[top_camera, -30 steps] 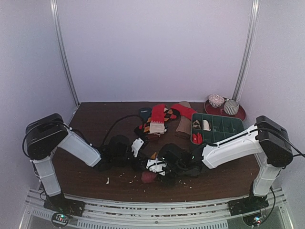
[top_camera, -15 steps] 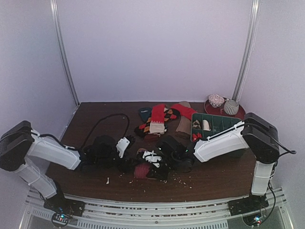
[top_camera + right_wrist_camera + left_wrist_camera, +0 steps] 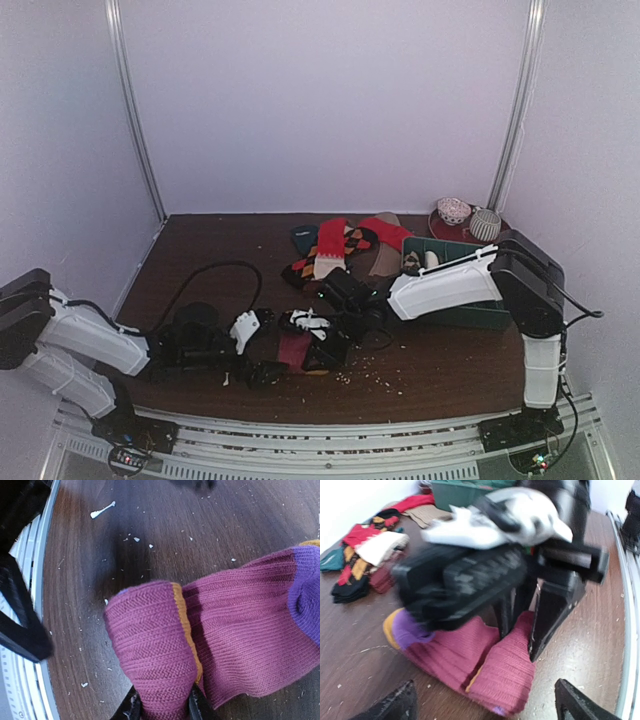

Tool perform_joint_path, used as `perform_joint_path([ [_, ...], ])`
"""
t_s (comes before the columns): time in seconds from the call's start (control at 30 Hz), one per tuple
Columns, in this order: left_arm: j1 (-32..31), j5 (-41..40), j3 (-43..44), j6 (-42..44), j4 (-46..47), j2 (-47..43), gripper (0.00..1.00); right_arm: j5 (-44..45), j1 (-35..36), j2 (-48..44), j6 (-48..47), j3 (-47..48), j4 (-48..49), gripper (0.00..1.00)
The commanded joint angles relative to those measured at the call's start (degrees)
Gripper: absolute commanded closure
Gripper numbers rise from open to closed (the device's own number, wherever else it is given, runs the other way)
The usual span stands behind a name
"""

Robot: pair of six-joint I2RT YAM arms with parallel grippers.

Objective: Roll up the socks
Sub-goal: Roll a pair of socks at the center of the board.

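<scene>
Sock (image 3: pixel 240 630), purple-magenta: front-centre on table (image 3: pixel 200 250), one end folded over, roll barely begun. Your right gripper (image 3: pixel 162 706) pinches that fold; your left gripper (image 3: pixel 265 347) gapes empty just beside. Rear pile of socks (image 3: pixel 335 250) awaits you, unrolled.

left arm (image 3: pixel 95 340): low, jaws wide apart | right arm (image 3: pixel 440 290): extended, jaws pinched

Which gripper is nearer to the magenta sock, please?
Right. The right gripper pinches the folded end of the magenta sock; the left gripper stands open just beside it.
</scene>
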Motion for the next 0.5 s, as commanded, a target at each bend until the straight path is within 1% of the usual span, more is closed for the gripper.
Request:
perform_joint_path([
  [0.0, -0.1, 3.8, 3.7, 3.9, 6.5, 6.0, 0.08, -0.7, -0.8, 9.1, 0.1, -2.7, -19.1, 0.73],
  [0.1, -0.1, 4.0, 4.3, 3.9, 6.3, 8.4, 0.11, -1.3, -1.5, 9.7, -0.2, -2.3, -19.6, 0.73],
  [0.2, -0.1, 5.3, 4.1, 3.2, 6.8, 9.7, 0.18, -1.4, -1.8, 10.1, -0.8, -1.7, -20.1, 0.73],
  [0.23, -0.1, 5.7, 4.2, 2.8, 6.9, 10.0, 0.24, -1.6, -1.9, 10.4, -1.0, -1.3, -20.4, 0.73],
  [0.33, -0.1, 7.0, 4.2, 1.7, 6.5, 11.0, 0.45, -2.1, -2.1, 10.9, -1.0, -0.7, -20.8, 0.73],
  [0.37, -0.1, 7.4, 4.0, 1.1, 6.8, 11.3, 0.5, -2.4, -2.2, 11.1, -1.1, -0.5, -20.9, 0.73],
  [0.47, -0.1, 8.2, 3.5, -0.2, 7.5, 12.4, 0.53, -2.7, -2.4, 11.4, -1.0, -0.2, -21.0, 0.73],
])
